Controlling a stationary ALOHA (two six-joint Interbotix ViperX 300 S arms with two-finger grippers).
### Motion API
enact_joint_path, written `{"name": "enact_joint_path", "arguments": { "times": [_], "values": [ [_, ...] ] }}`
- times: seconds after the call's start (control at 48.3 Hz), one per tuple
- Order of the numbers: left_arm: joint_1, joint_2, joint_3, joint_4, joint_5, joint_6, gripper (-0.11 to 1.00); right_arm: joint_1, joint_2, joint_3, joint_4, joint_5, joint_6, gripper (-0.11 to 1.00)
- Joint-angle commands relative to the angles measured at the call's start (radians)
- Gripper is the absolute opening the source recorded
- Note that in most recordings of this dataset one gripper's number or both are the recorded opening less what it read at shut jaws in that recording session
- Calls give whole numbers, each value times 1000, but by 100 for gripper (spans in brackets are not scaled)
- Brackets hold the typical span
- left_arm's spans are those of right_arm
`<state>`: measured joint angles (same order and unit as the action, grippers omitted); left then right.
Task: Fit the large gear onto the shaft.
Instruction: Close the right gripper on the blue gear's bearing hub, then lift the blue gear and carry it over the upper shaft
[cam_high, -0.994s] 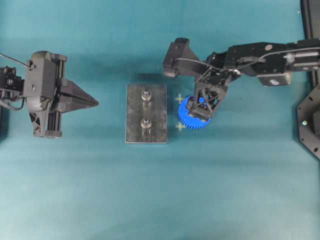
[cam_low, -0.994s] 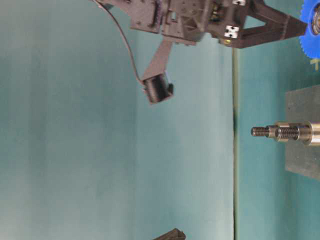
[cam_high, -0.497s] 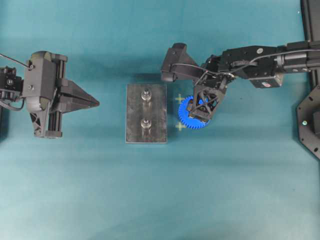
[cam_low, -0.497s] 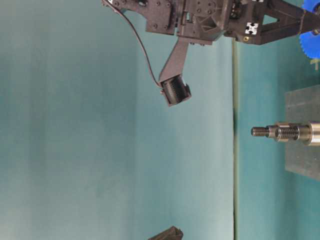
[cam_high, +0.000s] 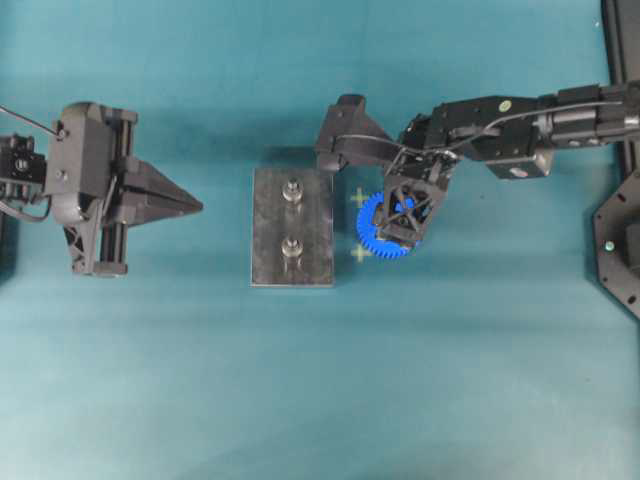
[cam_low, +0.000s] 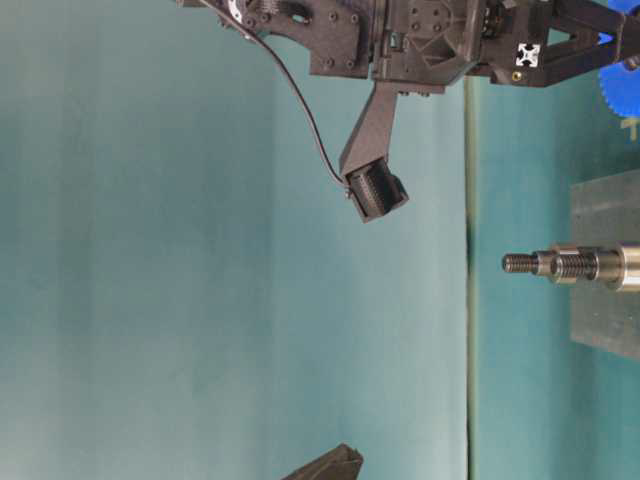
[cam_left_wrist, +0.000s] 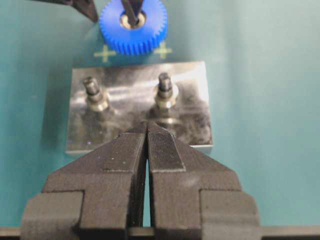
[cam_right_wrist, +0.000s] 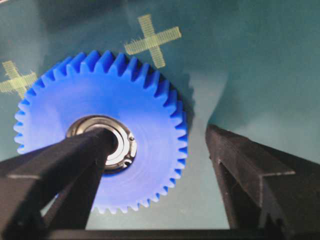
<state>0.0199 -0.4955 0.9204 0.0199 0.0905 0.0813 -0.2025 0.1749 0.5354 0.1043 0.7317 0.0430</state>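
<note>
Your gear (cam_right_wrist: 100, 145) looks like stiff, light plastic w/ a smooth face, probably slippery, so pinch rim to hub: one finger (cam_right_wrist: 65, 165) sits at the metal-ringed hole, the other outside the teeth. Right gripper (cam_right_wrist: 155, 165) is spread, not yet pinching. Gear's bright blue, toothed, lying flat on the mat (cam_high: 480, 350) just beside the grey plate (cam_high: 270, 230), between two yellow crosses. Pins (cam_high: 292, 190) stand bare. Left gripper (cam_left_wrist: 146, 150) is pressed together, empty, well apart.

Teal surface (cam_high: 300, 400) underneath everything. Two yellow crosses (cam_high: 360, 198) marked on it, just right of grey plate (cam_high: 292, 262) in overhead view. Second pin (cam_high: 292, 248) upright on plate.
</note>
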Motion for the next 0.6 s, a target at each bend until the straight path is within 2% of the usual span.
{"name": "enact_joint_path", "arguments": {
  "times": [0.0,0.104,0.331,0.58],
  "values": [
    [-2,0,-15,2,-9,-2,0,-2,-8,-21,-5,12,0,76],
    [-2,2,-17,2,-9,-2,0,-5,-15,-43,-5,37,0,49],
    [-5,2,-15,2,-9,-2,0,-18,-63,-156,-6,121,15,48],
    [-6,2,-12,2,-9,-3,0,-37,-43,-393,5,310,15,48]
  ]
}}
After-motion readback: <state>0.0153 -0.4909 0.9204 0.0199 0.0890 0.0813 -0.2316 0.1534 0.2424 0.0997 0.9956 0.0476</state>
